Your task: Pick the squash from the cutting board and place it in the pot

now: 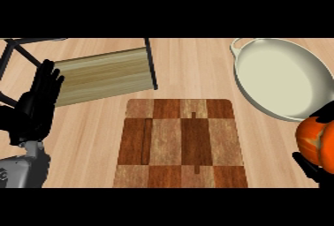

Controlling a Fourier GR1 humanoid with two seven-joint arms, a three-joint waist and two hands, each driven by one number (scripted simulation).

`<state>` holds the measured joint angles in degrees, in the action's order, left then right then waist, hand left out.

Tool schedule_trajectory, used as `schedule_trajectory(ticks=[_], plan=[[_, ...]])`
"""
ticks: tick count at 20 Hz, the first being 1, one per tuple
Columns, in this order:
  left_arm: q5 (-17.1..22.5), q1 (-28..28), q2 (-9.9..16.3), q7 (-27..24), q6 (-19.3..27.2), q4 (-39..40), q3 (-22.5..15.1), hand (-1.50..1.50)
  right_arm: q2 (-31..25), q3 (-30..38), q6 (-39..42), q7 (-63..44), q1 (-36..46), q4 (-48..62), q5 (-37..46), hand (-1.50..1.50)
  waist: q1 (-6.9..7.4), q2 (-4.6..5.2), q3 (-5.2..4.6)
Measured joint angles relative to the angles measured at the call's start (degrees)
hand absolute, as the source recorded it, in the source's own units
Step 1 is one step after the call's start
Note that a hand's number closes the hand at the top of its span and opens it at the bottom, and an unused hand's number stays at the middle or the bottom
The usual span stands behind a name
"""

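At the far left your left hand stands open, fingers straight and pointing up, holding nothing. It rests near the edge of the view, well apart from everything the task concerns, which reads as simply parked out of the way.

Just right of it, toward the back of the counter, you see a small shelf with a pale wooden board and dark frame. It plays no part in the job.

In the middle lies the cutting board, a checkered block of light and dark wood. Its top is bare: the squash is no longer on it, so the pick looks done.

Further right and toward the back sits the pot, a wide cream vessel with a loop handle at its upper left. Nothing shows inside it yet.

At the right edge you find the squash, orange and ribbed, lifted off the board and hanging just below the pot's near rim. Your right hand has its dark fingers curled round it from below and behind, cradling the rounded body; much of the hand is cut off by the view's edge. From here the carry seems to call for moving up and over the rim before you let go.
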<state>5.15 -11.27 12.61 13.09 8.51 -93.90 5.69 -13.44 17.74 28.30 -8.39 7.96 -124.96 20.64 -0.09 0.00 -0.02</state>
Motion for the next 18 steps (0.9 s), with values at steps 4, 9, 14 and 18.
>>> schedule_trajectory(ticks=[4, 9, 14, 18], plan=[[-0.08, -0.43, 0.06, 1.08, -0.2, -0.91, 0.15, 0.0, -2.94, 3.31, -0.58, 1.01, 5.95, 9.9, -2.31, 1.5, 0.29, 0.03, 0.01], [0.32, 0.43, 0.27, 0.14, -1.42, -0.94, 0.78, 0.0, -5.19, 5.92, -3.09, 5.77, 11.41, 23.29, -2.95, 1.5, 0.54, 0.11, 0.03], [-0.11, -1.26, -0.6, 0.36, -1.02, -0.14, -0.04, 0.0, -9.56, 3.43, -13.09, 13.94, 13.66, 30.99, 11.37, 1.5, 1.43, 0.64, 0.06], [-0.05, -1.74, -0.48, -0.57, -1.44, 1.23, 0.39, 0.0, -10.4, 0.85, -22.38, 18.77, 17.14, 41.38, 20.24, 1.5, 1.71, 0.63, 0.05]])
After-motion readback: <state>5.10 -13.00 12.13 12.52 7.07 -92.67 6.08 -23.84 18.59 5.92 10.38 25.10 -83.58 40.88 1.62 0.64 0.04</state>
